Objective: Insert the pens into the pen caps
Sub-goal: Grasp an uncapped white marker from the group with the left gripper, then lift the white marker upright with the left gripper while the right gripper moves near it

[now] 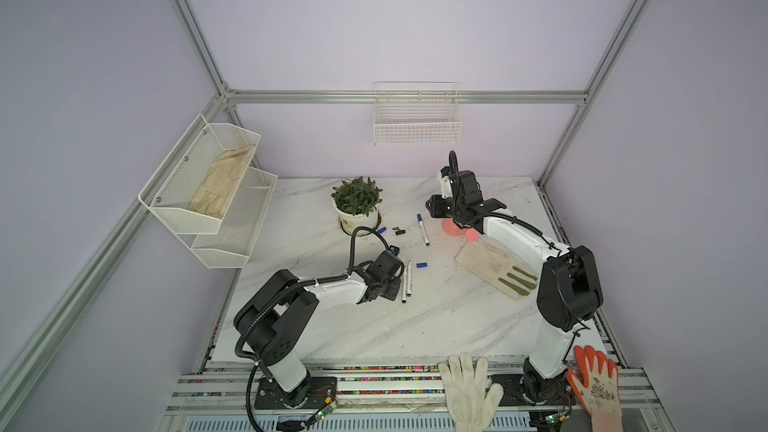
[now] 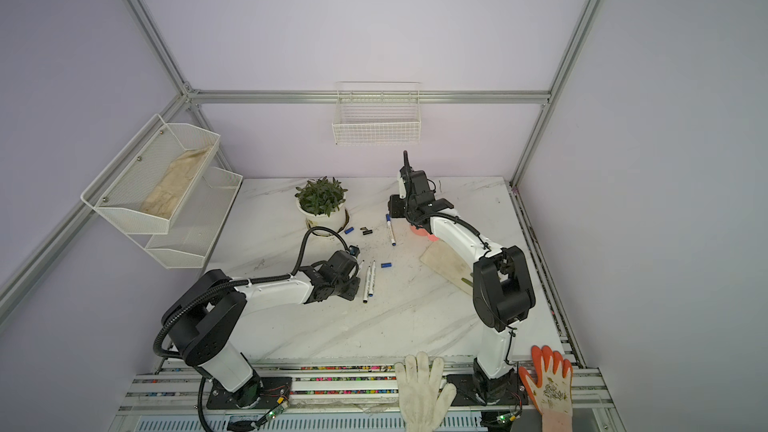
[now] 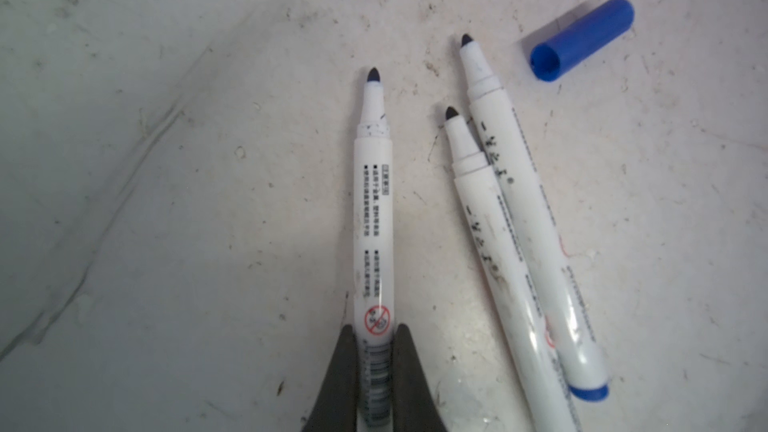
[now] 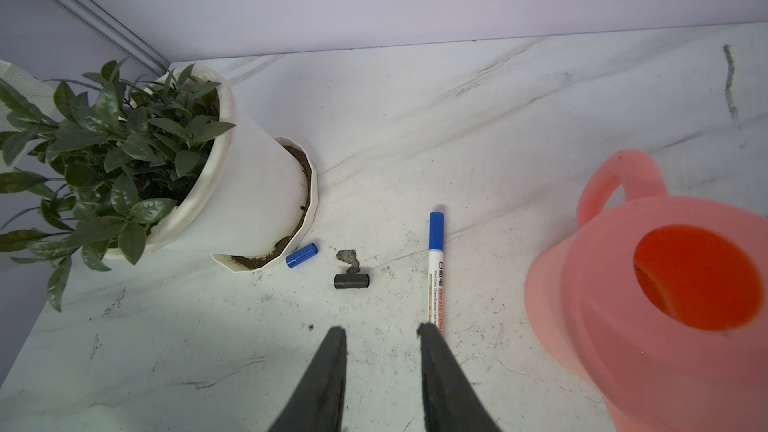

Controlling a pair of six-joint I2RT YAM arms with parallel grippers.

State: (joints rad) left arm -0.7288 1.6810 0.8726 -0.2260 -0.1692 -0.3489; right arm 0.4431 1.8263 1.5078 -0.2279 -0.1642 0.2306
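Observation:
In the left wrist view my left gripper (image 3: pixel 374 328) is shut on the lower barrel of a white pen (image 3: pixel 372 222), whose bare dark tip points away from the jaws. Two more uncapped pens (image 3: pixel 536 222) (image 3: pixel 498 284) lie side by side beside it, with a blue pen cap (image 3: pixel 582 39) just past their tips. The same pair of pens (image 1: pixel 406 282) and cap (image 1: pixel 422 265) show in a top view. My right gripper (image 4: pixel 382 328) hangs open above the table, holding nothing. Ahead of it lie a capped pen (image 4: pixel 435 268), a black cap (image 4: pixel 352 281) and a blue cap (image 4: pixel 301 255).
A potted plant (image 1: pixel 357 205) stands at the back by the caps. A pink watering can (image 4: pixel 648 305) sits close to my right gripper. A dirty glove (image 1: pixel 494 270) lies flat under the right arm. Two gloves (image 1: pixel 469 388) (image 1: pixel 596 384) rest on the front rail. A debris scrap (image 4: pixel 348 257) touches the black cap.

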